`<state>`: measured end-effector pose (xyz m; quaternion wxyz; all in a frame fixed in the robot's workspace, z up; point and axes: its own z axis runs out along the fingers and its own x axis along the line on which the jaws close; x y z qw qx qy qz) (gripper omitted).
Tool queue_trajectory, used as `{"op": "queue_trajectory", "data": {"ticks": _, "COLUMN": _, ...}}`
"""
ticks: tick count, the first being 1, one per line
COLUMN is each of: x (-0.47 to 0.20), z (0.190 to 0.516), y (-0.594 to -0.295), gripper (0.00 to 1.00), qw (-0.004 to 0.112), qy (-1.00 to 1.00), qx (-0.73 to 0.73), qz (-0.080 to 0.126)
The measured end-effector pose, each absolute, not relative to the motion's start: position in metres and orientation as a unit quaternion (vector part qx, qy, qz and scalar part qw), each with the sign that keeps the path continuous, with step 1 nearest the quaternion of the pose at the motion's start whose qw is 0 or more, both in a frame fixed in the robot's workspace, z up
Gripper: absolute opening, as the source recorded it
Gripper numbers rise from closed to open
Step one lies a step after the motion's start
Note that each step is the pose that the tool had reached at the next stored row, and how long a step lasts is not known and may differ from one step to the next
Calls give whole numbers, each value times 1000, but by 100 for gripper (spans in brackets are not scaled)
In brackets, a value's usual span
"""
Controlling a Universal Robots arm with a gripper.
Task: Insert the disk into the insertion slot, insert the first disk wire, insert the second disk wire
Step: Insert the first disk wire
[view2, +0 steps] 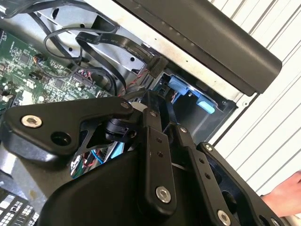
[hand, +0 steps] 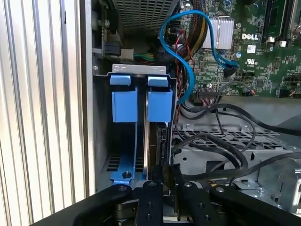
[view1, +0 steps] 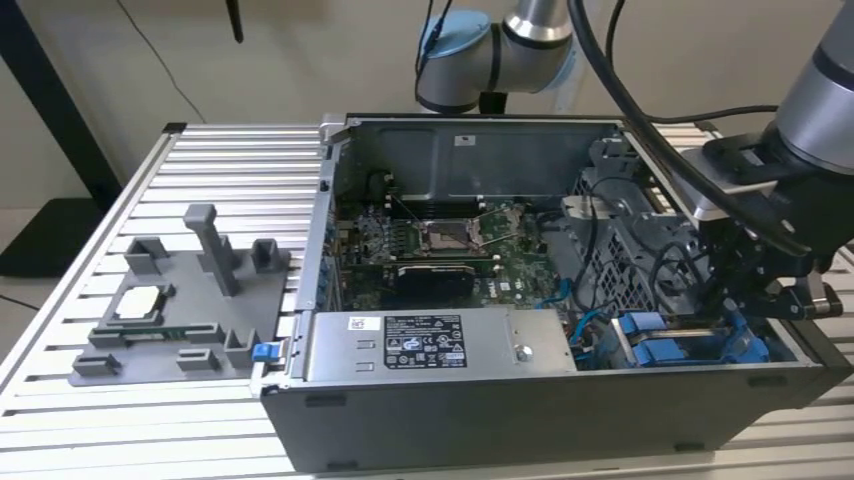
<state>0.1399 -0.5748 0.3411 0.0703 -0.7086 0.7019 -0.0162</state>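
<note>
Drive cage (hand: 100, 141), 2 blue-tabbed bays (hand: 125, 106), 1 arm (view1: 817, 95)

Ribbed silver metal table (view1: 80, 330), exterior view's left: brushed, matt. Dark grey sheet-metal computer case (view1: 534, 420): smooth, dull. Grey metal insertion slot (hand: 102, 136): smooth blue plastic tabs (hand: 125, 106). Blue plastic-sheathed cable (hand: 190, 77): glossy.

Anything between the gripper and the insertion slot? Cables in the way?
Nothing visible. In the first wrist view the gripper sits right at the insertion slot, with what looks like the disk edge-on inside. The black cables lie beside it and the blue cable loops past its far end; neither crosses the opening.
</note>
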Motion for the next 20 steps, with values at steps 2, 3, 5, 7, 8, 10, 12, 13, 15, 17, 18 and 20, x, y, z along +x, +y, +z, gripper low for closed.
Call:
{"op": "queue_trajectory", "data": {"ticks": 2, "x": 140, "z": 340, "y": -575, "gripper": 0, "qw": 70, "qy": 702, "qx": -708, "qz": -17}}
{"op": "queue_trajectory", "data": {"ticks": 3, "x": 140, "z": 340, "y": -575, "gripper": 0, "qw": 70, "qy": 703, "qx": -708, "qz": -17}}
{"op": "queue_trajectory", "data": {"ticks": 5, "x": 140, "z": 340, "y": -575, "gripper": 0, "qw": 70, "qy": 703, "qx": -707, "qz": -17}}
{"op": "queue_trajectory", "data": {"ticks": 7, "x": 140, "z": 339, "y": -575, "gripper": 0, "qw": 70, "qy": 704, "qx": -706, "qz": -17}}
{"op": "queue_trajectory", "data": {"ticks": 8, "x": 140, "z": 339, "y": -575, "gripper": 0, "qw": 70, "qy": 705, "qx": -706, "qz": -17}}
{"op": "queue_trajectory", "data": {"ticks": 10, "x": 140, "z": 339, "y": -575, "gripper": 0, "qw": 70, "qy": 706, "qx": -704, "qz": -17}}
{"op": "queue_trajectory", "data": {"ticks": 12, "x": 140, "z": 338, "y": -575, "gripper": 0, "qw": 69, "qy": 707, "qx": -703, "qz": -17}}
{"op": "queue_trajectory", "data": {"ticks": 13, "x": 140, "z": 338, "y": -575, "gripper": 0, "qw": 69, "qy": 708, "qx": -702, "qz": -17}}
{"op": "queue_trajectory", "data": {"ticks": 15, "x": 140, "z": 337, "y": -575, "gripper": 0, "qw": 68, "qy": 710, "qx": -701, "qz": -17}}
{"op": "queue_trajectory", "data": {"ticks": 17, "x": 140, "z": 335, "y": -575, "gripper": 0, "qw": 68, "qy": 712, "qx": -699, "qz": -16}}
{"op": "queue_trajectory", "data": {"ticks": 18, "x": 140, "z": 334, "y": -575, "gripper": 0, "qw": 68, "qy": 713, "qx": -697, "qz": -17}}
{"op": "queue_trajectory", "data": {"ticks": 20, "x": 140, "z": 332, "y": -575, "gripper": 0, "qw": 67, "qy": 715, "qx": -696, "qz": -17}}
